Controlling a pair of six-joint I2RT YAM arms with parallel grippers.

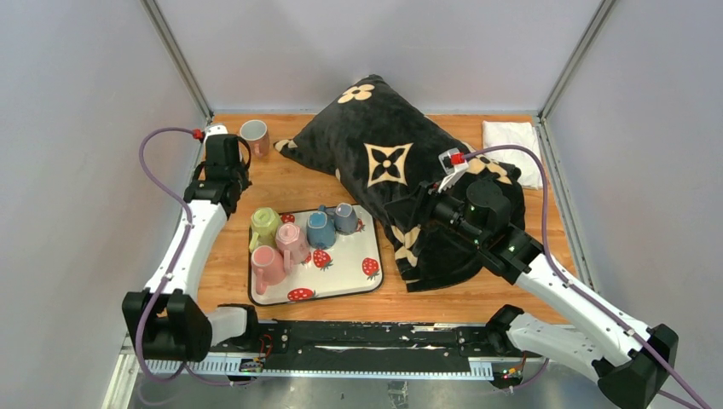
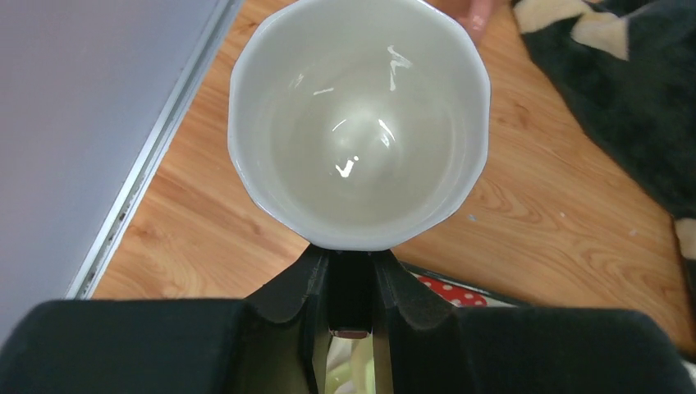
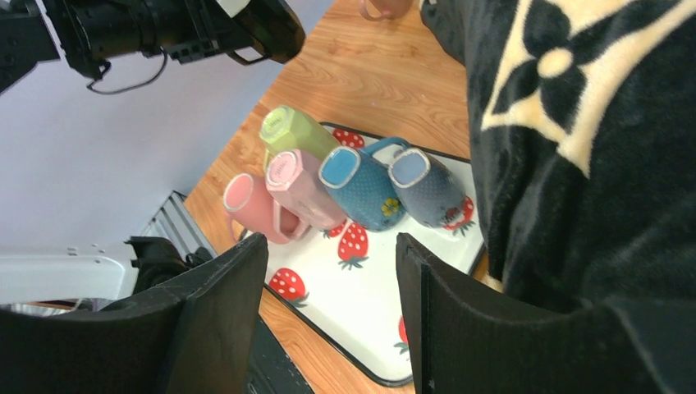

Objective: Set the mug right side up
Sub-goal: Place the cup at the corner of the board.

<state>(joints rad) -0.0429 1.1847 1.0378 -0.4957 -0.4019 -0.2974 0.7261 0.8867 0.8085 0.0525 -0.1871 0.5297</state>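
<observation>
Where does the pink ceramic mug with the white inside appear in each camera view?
Top external: pink ceramic mug, far left, upright.
Left wrist: mug fills the upper centre.
Right wrist: mug, likely the pink sliver at top edge.
Shared landmark: the black floral cushion beside it.

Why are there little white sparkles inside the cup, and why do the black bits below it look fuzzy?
Left wrist view: the sparkles are light glaring off the glossy inside of the mug, and the left fingers sit too near the lens, so they blur. Right wrist view: the right fingers look soft, the tray sharper. Top view: even light.
</observation>
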